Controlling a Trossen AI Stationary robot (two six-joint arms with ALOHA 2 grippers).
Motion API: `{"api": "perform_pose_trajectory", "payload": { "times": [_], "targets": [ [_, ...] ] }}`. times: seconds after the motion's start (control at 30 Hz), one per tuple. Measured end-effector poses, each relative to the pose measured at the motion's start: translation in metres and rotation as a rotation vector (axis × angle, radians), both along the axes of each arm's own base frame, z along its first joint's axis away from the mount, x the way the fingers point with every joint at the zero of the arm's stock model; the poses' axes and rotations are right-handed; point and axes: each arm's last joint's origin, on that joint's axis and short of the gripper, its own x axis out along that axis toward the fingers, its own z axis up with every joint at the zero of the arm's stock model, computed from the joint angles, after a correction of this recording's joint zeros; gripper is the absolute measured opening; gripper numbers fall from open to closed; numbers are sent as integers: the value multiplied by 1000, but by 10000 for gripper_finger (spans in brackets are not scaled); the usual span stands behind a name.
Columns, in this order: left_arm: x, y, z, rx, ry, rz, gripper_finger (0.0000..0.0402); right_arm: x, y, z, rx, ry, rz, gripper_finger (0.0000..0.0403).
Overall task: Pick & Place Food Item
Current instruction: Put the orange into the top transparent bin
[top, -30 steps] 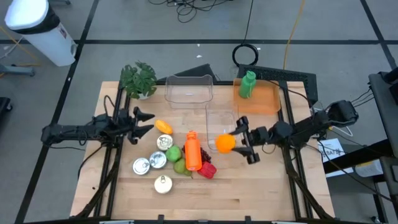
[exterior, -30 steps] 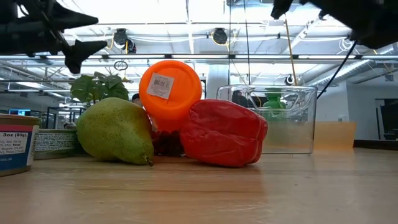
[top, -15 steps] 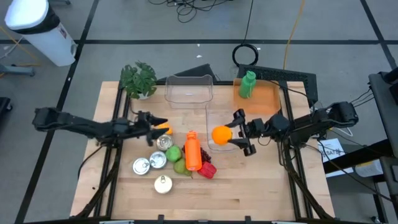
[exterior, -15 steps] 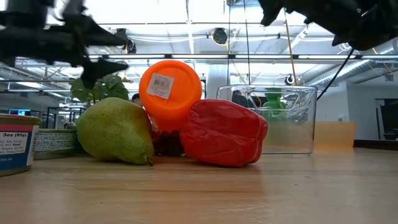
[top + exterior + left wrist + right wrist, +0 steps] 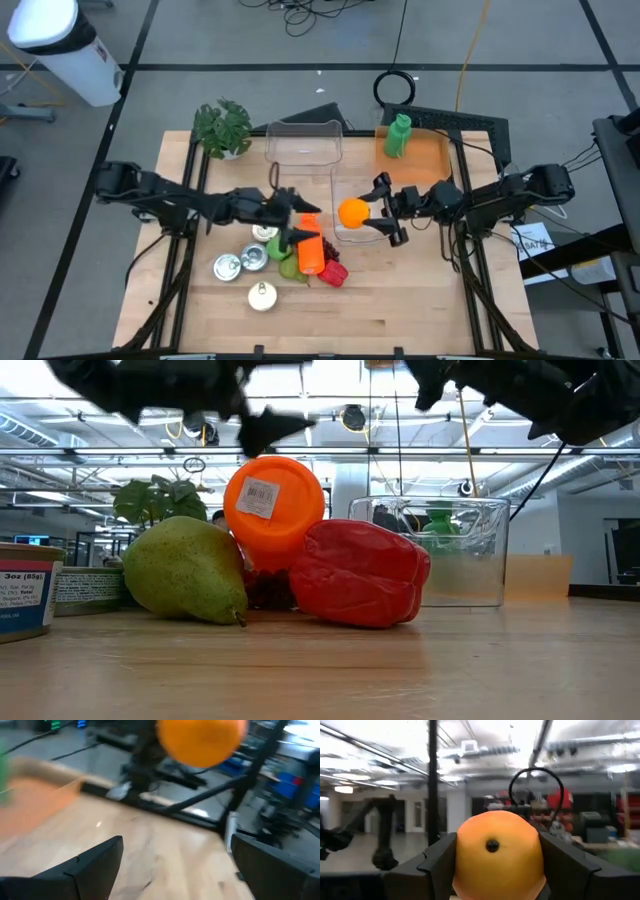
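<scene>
Orange (image 5: pixel 352 212): held in the air between the two fingers of the right gripper (image 5: pixel 380 210), above the clear container (image 5: pixel 356 190) in the middle of the table (image 5: pixel 420 300)
Right gripper: closed on the orange from both sides; in the right wrist view the fruit (image 5: pixel 496 855) fills the space between the dark fingers (image 5: pixel 440 865)
Left gripper (image 5: pixel 292 214): fingers spread wide, holding nothing, above the orange bottle (image 5: pixel 310 248) and the green pear (image 5: pixel 289 269)
Left wrist view: the two fingers (image 5: pixel 95 865) stand far apart, the orange (image 5: pixel 202 742) is seen ahead
Low view: pear (image 5: pixel 186 570), orange bottle (image 5: pixel 272 500) and red pepper (image 5: pixel 360 574) lie close together on the wood
Others: cans (image 5: pixel 240 262), plant (image 5: pixel 222 126), green bottle (image 5: pixel 398 136) on an orange tray (image 5: pixel 424 160)
</scene>
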Motion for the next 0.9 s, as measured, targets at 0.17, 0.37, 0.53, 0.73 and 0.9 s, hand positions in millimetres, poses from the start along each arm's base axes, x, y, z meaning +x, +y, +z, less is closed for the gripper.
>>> {"api": "perform_pose_trajectory", "payload": {
  "times": [0.17, 0.37, 0.53, 0.73, 0.9],
  "targets": [
    [27, -9, 26, 98, -91, 13, 383, -5, 8, 7, -23, -82, 74, 237],
    [41, -10, 39, 129, -129, 31, 384, -5, 9, 6, -35, -73, 62, 235],
    [42, -11, 46, 141, -157, 31, 383, -5, 9, 7, -39, -77, 57, 237],
    [46, -21, 58, 289, -224, 20, 377, -5, 5, 7, -31, -82, 14, 235],
    [54, -30, 56, 360, -261, 22, 381, -6, 5, 8, -30, -95, 23, 237]
  ]
}}
